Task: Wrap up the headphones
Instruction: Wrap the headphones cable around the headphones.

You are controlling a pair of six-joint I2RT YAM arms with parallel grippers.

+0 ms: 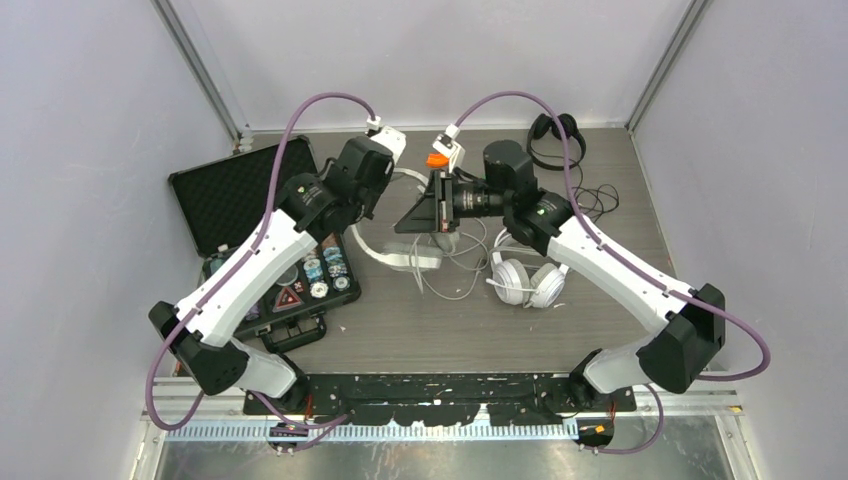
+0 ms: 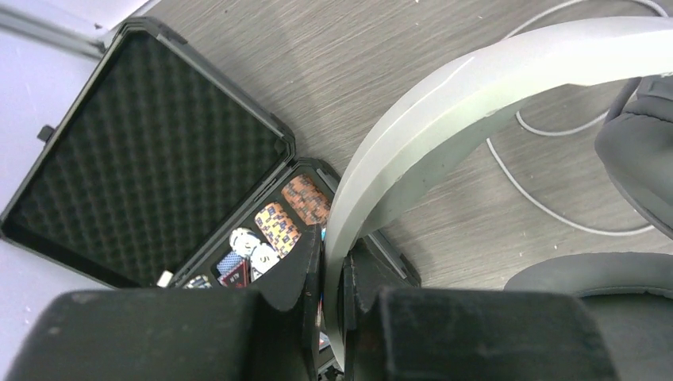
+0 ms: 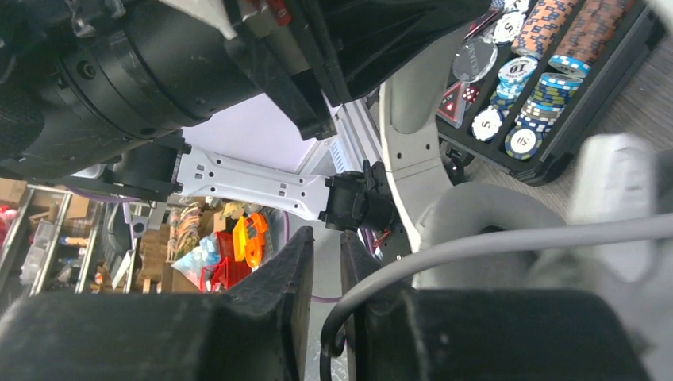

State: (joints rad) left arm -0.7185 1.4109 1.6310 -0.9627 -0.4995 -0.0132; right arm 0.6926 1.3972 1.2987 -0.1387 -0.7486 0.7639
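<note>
Left claw closed, pinching pale grey headset point(image 2: 476, 87), right claw point(image 3: 325, 254) slightly open around white cable point(image 3: 492, 240)

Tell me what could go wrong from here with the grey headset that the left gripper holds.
1. The left gripper pinches the grey headset only by its thin headband; a tug on the cable may twist it loose.
2. The right gripper, slightly open around that cable, works very near the left arm; they might collide.
3. Slack cable loops lie by the white headset; winding could drag it.
</note>
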